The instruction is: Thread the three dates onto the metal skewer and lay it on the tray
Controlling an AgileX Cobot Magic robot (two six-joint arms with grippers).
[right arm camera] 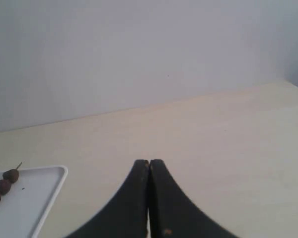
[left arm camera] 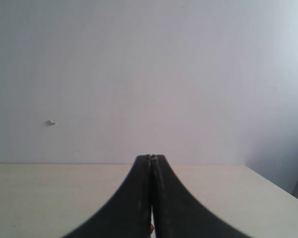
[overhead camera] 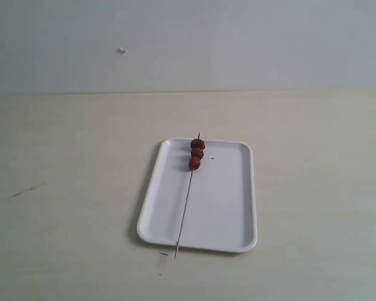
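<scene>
Nearest: bare end of thin grey metal skewer, overhanging rim of white rectangular tray at 6 o'clock. Three wrinkled dark-red dates are threaded toward 12 o'clock. Task judged done, so black left gripper and right gripper are closed, empty.

We see a pale, cream-coloured table with a smooth top. Directly on it lies one white tray, flat, near the middle, with its long side running away from the exterior camera. Well apart to the left, the table top carries a faint dark scuff. Just beside the tray's near left corner lies a small dark speck.
</scene>
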